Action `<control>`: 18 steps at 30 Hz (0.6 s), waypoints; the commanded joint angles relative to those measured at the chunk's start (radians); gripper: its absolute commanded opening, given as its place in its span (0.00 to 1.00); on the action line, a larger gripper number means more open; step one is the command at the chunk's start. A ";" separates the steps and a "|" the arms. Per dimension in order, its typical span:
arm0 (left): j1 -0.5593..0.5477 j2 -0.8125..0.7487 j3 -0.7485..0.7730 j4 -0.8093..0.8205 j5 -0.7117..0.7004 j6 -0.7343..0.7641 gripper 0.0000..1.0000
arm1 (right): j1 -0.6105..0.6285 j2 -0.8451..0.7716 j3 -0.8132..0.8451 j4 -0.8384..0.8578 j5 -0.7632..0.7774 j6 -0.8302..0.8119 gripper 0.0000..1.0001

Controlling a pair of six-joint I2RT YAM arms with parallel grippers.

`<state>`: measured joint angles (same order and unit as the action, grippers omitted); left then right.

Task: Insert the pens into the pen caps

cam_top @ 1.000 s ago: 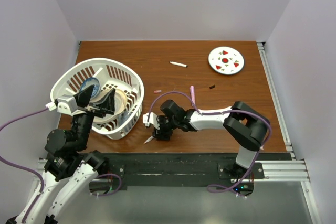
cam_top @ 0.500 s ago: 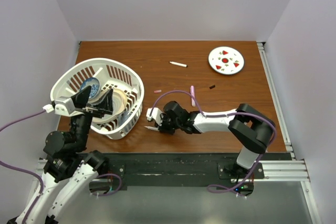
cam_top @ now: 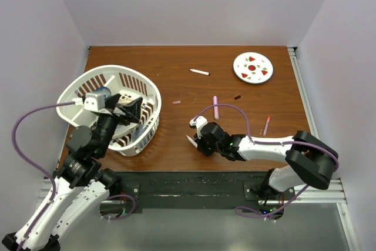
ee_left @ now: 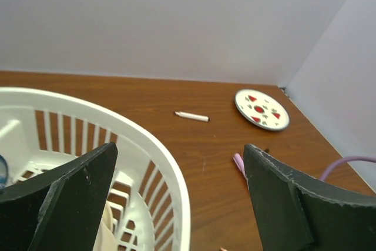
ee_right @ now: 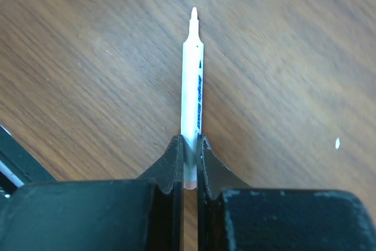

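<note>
My right gripper (cam_top: 200, 138) (ee_right: 189, 143) is shut on the rear end of a white pen (ee_right: 192, 80) with blue print; its bare tip points away from the jaws, just over the table's near middle. Another white pen (cam_top: 200, 72) (ee_left: 191, 116) lies at the far middle. A lilac pen (cam_top: 215, 107) (ee_left: 239, 163) lies mid-table and a pink pen (cam_top: 266, 125) to the right. A small pink cap (cam_top: 176, 103) and a black cap (cam_top: 237, 96) lie loose on the wood. My left gripper (cam_top: 126, 111) (ee_left: 180, 148) hangs open over the basket rim, holding nothing.
A white slatted basket (cam_top: 150, 89) (ee_left: 170, 163) holding dishes fills the left side. A round white plate with red spots (cam_top: 253, 67) (ee_left: 262, 109) sits at the far right. Purple cables loop off both arms.
My right gripper shut on the white pen and carried it right, off the spot beside the basket. The left gripper swung right over the basket. The pink pen at the right is now uncovered.
</note>
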<state>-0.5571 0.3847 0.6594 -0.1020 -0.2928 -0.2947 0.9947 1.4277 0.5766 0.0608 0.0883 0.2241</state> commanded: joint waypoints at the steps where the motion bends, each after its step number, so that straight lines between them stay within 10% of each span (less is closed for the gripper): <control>1: 0.002 0.087 0.068 -0.048 0.075 -0.124 0.92 | 0.001 -0.036 -0.015 0.025 0.073 0.149 0.00; 18: 0.002 0.261 -0.027 0.040 0.225 -0.340 0.86 | 0.001 -0.267 -0.101 0.177 0.253 0.345 0.00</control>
<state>-0.5571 0.6037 0.6472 -0.1581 -0.1432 -0.5686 0.9947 1.2743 0.5106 0.1444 0.2363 0.4847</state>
